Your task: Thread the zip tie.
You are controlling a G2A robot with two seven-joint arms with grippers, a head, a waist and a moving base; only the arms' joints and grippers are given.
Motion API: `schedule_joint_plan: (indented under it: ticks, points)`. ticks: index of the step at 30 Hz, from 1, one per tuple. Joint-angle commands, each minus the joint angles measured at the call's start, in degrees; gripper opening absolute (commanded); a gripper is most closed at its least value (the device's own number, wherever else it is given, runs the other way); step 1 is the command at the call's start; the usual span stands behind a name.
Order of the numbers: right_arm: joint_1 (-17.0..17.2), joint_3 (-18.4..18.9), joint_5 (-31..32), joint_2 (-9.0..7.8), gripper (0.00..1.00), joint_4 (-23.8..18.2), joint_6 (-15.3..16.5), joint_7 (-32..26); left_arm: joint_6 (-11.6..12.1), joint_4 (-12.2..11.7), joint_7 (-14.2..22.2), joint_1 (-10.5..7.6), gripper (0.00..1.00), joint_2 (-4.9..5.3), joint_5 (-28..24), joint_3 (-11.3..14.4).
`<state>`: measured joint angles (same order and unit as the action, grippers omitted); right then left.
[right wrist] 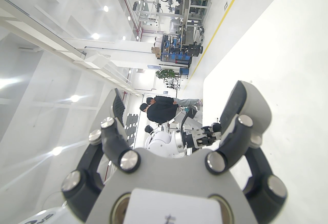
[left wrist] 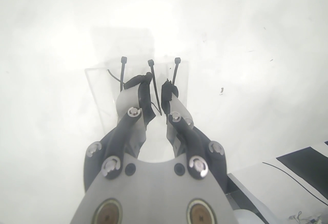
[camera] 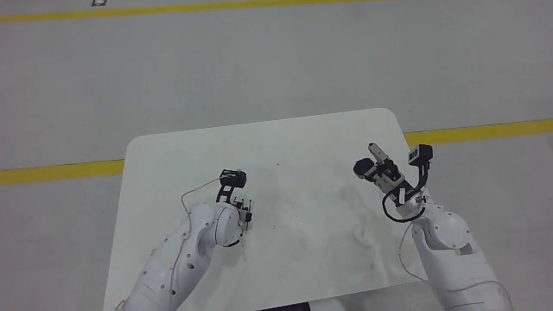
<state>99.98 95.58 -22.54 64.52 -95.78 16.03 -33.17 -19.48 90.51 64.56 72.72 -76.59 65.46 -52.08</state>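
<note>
Left wrist view: three zip ties [left wrist: 123, 68] are stood upright in a clear holder [left wrist: 98, 86] on the table [left wrist: 230, 30]. The middle zip tie [left wrist: 153, 74] is straddled by the parted fingers of the left gripper [left wrist: 156, 80], apparently without being pinched. The right gripper [right wrist: 176, 97] is held wide open, well away from the holder.

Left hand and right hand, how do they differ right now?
The left hand points down at the table, fingers close on either side of the middle zip tie in the clear holder; the right hand faces out across the table, spread wide with nothing between. The left hand's fingertips are wrapped in black tape; the right hand's pads are bare and ribbed. Both share the same grey frame and black links.
</note>
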Motion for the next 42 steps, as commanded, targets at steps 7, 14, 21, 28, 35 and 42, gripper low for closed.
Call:
schedule_joint_plan:
  ticks: [7,14,21,28,35,42]
  points:
    - [0.0,0.0,0.0,0.0,1.0,0.0,0.0,0.0,0.0,-1.0,-0.6,-0.3,0.03,-0.09,-0.8,-0.1]
    - [0.0,0.0,0.0,0.0,1.0,0.0,0.0,0.0,0.0,0.2,-0.3,0.29,0.0,0.0,-0.7,-0.6]
    - [0.0,0.0,0.0,0.0,1.0,0.0,0.0,0.0,0.2,10.1,3.7,4.23,0.0,1.04,3.8,-1.4]
    - [0.0,0.0,0.0,0.0,1.0,0.0,0.0,0.0,1.2,20.8,8.5,7.58,0.0,2.18,10.2,-1.9]
    - [0.0,0.0,0.0,0.0,1.0,0.0,0.0,0.0,1.5,25.3,9.4,8.96,0.0,2.36,12.3,-1.0]
    - [-0.6,-0.6,0.5,-0.14,1.0,-0.3,1.0,-3.6,3.9,24.8,7.2,9.44,0.0,2.31,6.3,-1.8]
